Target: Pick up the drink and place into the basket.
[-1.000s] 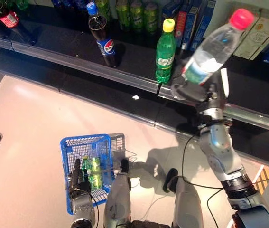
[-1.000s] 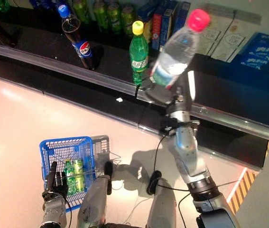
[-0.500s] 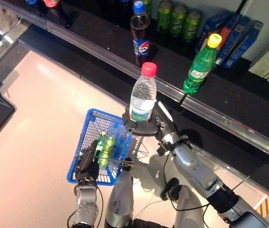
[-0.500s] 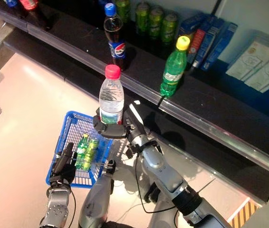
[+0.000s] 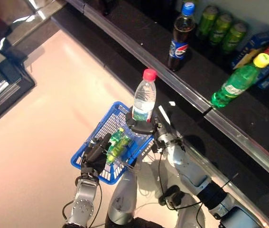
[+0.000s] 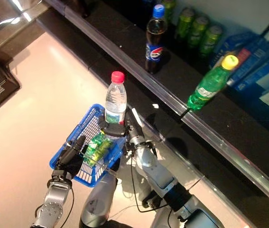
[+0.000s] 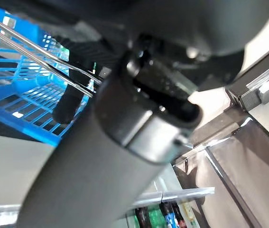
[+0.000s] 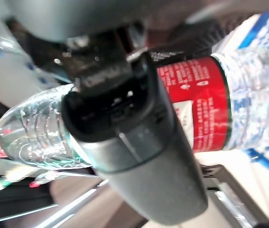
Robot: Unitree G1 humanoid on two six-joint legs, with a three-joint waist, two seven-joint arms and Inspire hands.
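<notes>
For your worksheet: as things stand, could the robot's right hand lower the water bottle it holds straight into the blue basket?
Probably yes. The right hand grips the water bottle upright at the blue basket's far corner, and the top is open. The left hand holds the handle at the near side, and green bottles lie inside, leaving room.

- Water bottle [image 5: 143, 97]: clear, pink-red cap, red label.
- Basket [image 5: 89, 153]: bright blue mesh, silver wire handles.
- Drinks in basket [image 5: 116, 144]: green.
- Cola bottle [image 5: 179, 32]: dark, blue cap.
- Soda bottle [image 5: 236, 81]: green, yellow cap.
- Floor [image 5: 39, 118]: pale pink-white.
</notes>
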